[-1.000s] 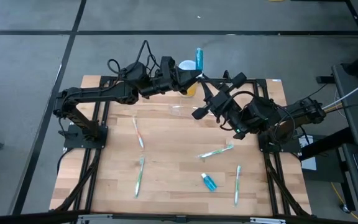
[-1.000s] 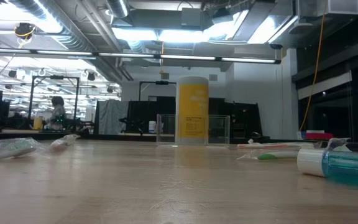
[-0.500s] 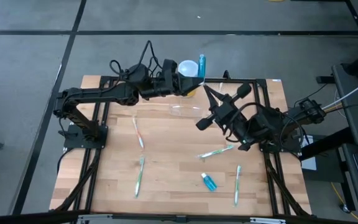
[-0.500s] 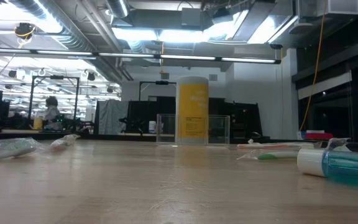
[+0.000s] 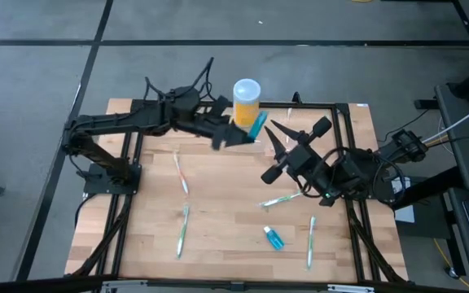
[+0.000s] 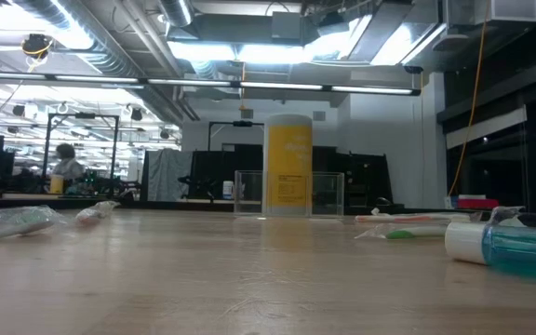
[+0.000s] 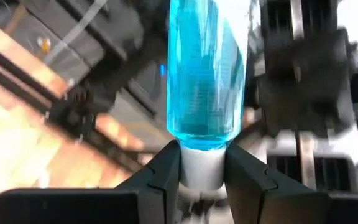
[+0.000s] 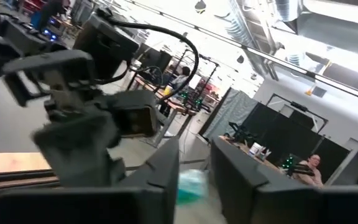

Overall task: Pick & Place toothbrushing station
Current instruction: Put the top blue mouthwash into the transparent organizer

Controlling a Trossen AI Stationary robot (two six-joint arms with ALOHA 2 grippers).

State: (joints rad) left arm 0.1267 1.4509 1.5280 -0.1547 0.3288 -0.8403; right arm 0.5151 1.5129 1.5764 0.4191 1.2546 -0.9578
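My left gripper (image 5: 247, 130) is shut on a blue see-through tube with a white cap (image 5: 257, 124), held over the table's far middle, just near of the yellow white-lidded container (image 5: 247, 98). The clear toothbrushing station (image 6: 249, 194) stands on the table by that container (image 6: 288, 167); in the high view I cannot make it out. My right gripper (image 5: 277, 134) hovers just right of the tube; its fingers stand apart in its wrist view (image 8: 194, 180), gripping nothing. My left gripper pinches the tube's white cap end (image 7: 202, 168) between its two fingers (image 7: 166, 174). The tube's blue body (image 7: 207, 68) sticks out sideways from the fingertips, across the line of the fingers. The tube is lifted clear of the table, its blue end slanting upward.
Several toothbrushes lie on the wood (image 5: 180, 172), (image 5: 182, 230), (image 5: 283, 198), (image 5: 311, 242). A second blue tube (image 5: 273, 238) lies near the front, large at the right of the low view (image 6: 510, 247). Black frame rails run along the table's left and right sides.
My left gripper has carried the blue tube from beyond the yellow container toward the table's near side, rolling and tipping as it went; the tube now slants over the table. My right gripper has drawn back toward the table's right and near side.
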